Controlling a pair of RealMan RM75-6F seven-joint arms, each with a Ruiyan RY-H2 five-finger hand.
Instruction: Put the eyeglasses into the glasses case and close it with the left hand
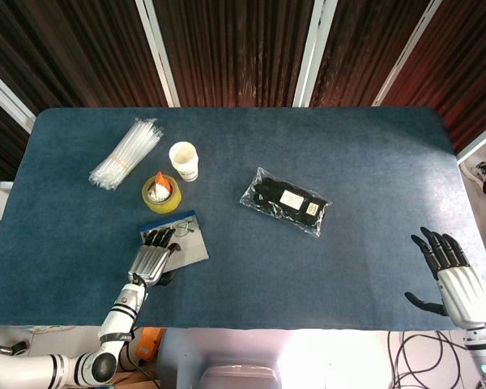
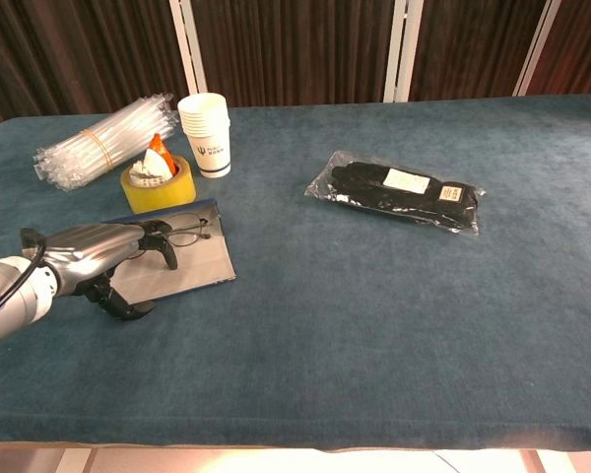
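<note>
The glasses case point(image 2: 202, 261) lies unfolded on the blue table as a flat grey sheet with a blue far edge; in the head view the case point(image 1: 193, 250) is at the front left. Thin-framed eyeglasses point(image 2: 182, 234) rest on its far part, the eyeglasses point(image 1: 184, 232) near the blue edge. My left hand point(image 2: 89, 254) covers the case's left side, fingers stretched over the top and touching the glasses, thumb on the table in front of the near edge, so it grips the case. From above, the left hand point(image 1: 151, 258) hides that side. My right hand point(image 1: 454, 275) hovers open at the front right corner, far away.
Behind the case stands a yellow tape roll point(image 2: 158, 185) with an orange-white item in it, then a stack of paper cups point(image 2: 204, 133) and a bundle of clear tubes point(image 2: 98, 153). A bag of black gloves point(image 2: 404, 192) lies mid-table.
</note>
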